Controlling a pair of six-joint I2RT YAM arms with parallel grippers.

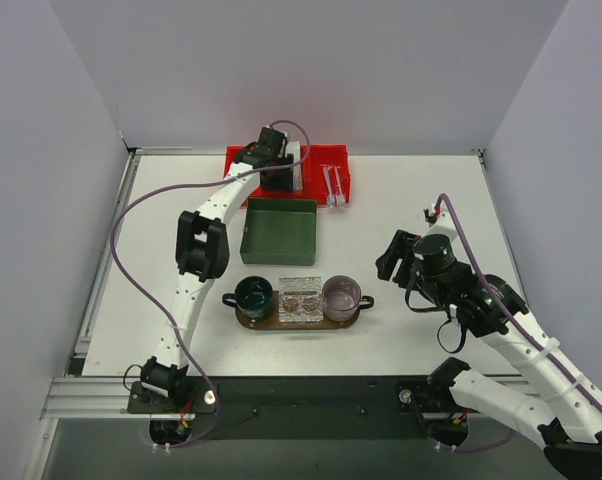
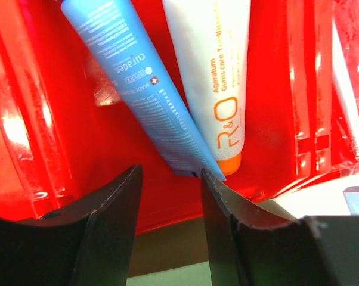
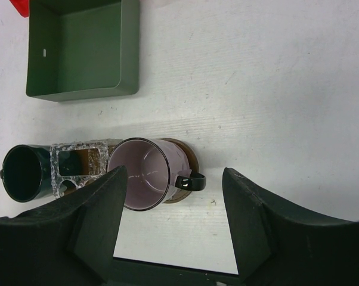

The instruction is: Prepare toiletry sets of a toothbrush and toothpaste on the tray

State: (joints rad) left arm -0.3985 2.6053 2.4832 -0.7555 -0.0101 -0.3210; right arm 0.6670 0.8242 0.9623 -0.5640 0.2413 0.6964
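Observation:
The blue tube (image 2: 144, 89) and the white tube (image 2: 212, 71) lie side by side in the red divided bin (image 2: 108, 155) at the back of the table (image 1: 333, 158). My left gripper (image 2: 170, 173) hangs open and empty just above the blue tube's lower end, reaching over the bin in the top view (image 1: 271, 150). Two toothbrushes (image 1: 334, 185) lie in the bin's right compartment. The brown oval tray (image 1: 299, 324) sits at front centre. My right gripper (image 3: 175, 173) is open and empty, held above the table right of the tray (image 1: 391, 255).
On the tray stand a dark green mug (image 1: 253, 295), a clear divided holder (image 1: 301, 298) and a pink mug (image 1: 341, 296). A green square box (image 1: 279, 230) sits between bin and tray. The pink mug (image 3: 145, 173) shows between my right fingers.

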